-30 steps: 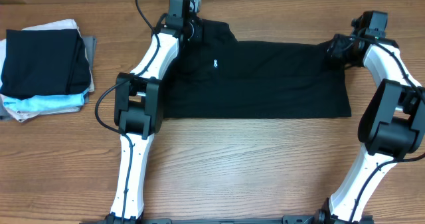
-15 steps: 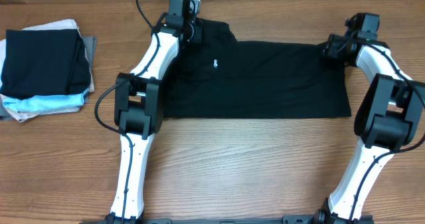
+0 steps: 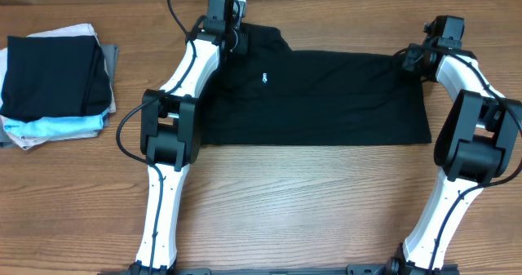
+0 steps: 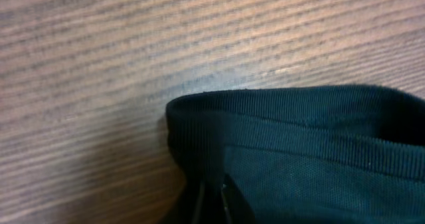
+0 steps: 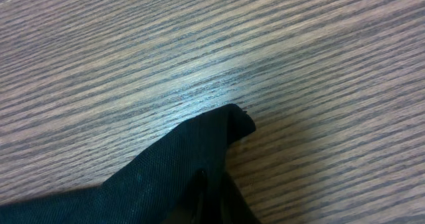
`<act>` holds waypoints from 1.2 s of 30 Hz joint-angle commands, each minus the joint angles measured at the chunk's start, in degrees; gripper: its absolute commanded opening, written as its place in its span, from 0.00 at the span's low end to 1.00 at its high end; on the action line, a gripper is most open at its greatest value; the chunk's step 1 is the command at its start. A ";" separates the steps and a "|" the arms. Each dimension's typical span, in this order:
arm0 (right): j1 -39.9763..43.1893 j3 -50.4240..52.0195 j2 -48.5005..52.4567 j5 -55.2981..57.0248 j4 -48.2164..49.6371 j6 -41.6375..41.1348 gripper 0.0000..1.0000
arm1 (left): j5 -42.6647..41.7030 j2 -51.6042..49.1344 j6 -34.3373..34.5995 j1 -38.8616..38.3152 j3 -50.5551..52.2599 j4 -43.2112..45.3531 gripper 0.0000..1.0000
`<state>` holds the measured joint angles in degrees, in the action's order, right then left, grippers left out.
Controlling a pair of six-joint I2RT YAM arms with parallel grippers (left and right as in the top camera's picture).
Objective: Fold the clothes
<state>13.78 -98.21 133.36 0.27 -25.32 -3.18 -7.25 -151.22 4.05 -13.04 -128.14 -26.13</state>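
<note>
At the shirt's far edge, in the still-closing left gripper [image 4: 211, 199] and the shut right gripper [image 5: 211, 192]: a ribbed band and a thin corner of the black T-shirt [image 3: 326, 99], spread flat on grained wooden table [image 3: 310, 201]. Could slip free on lifting, with so shallow a bite on soft, limp knit; might also bunch or drag.
</note>
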 commanded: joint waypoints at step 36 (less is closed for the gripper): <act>3.15 -4.28 -11.58 -8.96 -28.61 4.09 0.04 | 0.42 8.66 -2.82 0.72 -22.14 -48.89 0.04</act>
<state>15.57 -101.36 123.09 -8.62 -53.01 0.05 -7.22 -144.92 2.72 -12.99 -148.64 -73.52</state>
